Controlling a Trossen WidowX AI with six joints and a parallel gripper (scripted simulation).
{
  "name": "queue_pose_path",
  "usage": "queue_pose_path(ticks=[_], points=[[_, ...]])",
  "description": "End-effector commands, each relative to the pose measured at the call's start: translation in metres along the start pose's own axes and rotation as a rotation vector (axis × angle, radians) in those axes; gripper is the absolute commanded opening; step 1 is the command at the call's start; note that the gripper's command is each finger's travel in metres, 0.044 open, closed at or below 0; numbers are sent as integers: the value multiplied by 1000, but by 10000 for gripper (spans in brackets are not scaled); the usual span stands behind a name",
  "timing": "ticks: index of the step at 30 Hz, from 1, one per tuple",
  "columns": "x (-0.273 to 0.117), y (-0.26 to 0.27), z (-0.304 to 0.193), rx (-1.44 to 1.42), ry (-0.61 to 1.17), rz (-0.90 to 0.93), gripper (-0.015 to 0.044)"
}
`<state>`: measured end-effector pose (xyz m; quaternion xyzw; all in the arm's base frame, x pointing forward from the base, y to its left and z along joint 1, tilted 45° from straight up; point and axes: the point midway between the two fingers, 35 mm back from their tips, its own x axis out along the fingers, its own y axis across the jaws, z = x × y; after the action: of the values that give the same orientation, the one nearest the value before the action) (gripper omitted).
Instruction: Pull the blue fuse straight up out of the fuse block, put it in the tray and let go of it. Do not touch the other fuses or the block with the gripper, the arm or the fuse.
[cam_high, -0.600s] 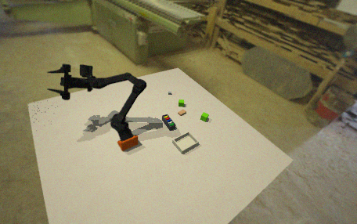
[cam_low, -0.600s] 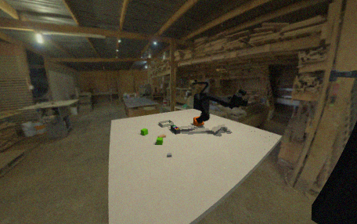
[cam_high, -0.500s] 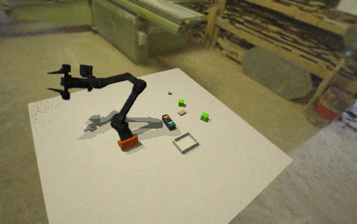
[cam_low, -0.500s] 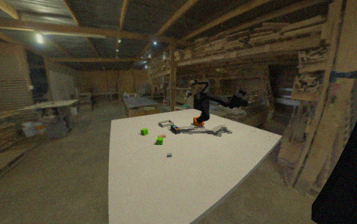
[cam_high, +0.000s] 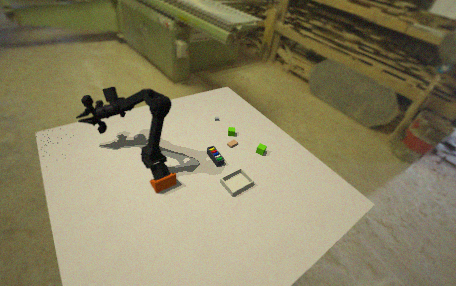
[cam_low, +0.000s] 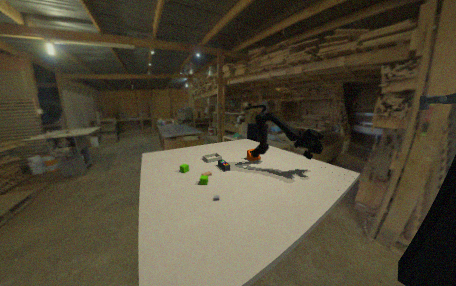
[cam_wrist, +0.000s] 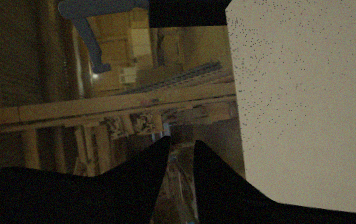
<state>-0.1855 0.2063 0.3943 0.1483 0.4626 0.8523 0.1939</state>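
Observation:
The dark fuse block (cam_high: 221, 162) (cam_low: 226, 168) stands on the table with several coloured fuses in it. The blue fuse (cam_high: 217, 154) sits in the block, beside a green one. The grey tray (cam_high: 244, 189) (cam_low: 207, 159) lies near the block and looks empty. My gripper (cam_high: 80, 119) (cam_low: 308, 156) (cam_wrist: 182, 144) is raised high, far from the block and tray, on the other side of the arm's base. Its fingers are a little apart, with a narrow gap and nothing between them. The block and tray are out of the wrist view.
The orange arm base (cam_high: 163, 183) (cam_low: 253, 155) stands near the block. Two green cubes, one (cam_high: 231, 131) (cam_low: 203, 180) and another (cam_high: 261, 149) (cam_low: 184, 168), a tan piece (cam_high: 232, 143) (cam_low: 207, 174) and a small grey piece (cam_high: 217, 119) (cam_low: 216, 198) lie beyond the block.

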Motion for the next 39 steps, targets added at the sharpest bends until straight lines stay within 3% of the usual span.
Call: queue_pose_path(ticks=[1, 6, 12, 22, 32, 39], points=[[-12, -32, 39, -59, -125, -147, 74], [-49, -81, 92, -129, -288, -382, 74], [-119, -131, 143, -179, -449, -681, 74], [-242, -177, 174, -171, -596, -1075, 74], [-386, -219, 144, 193, -801, -1361, 74], [-483, -246, 72, 483, -789, -1459, 74]])
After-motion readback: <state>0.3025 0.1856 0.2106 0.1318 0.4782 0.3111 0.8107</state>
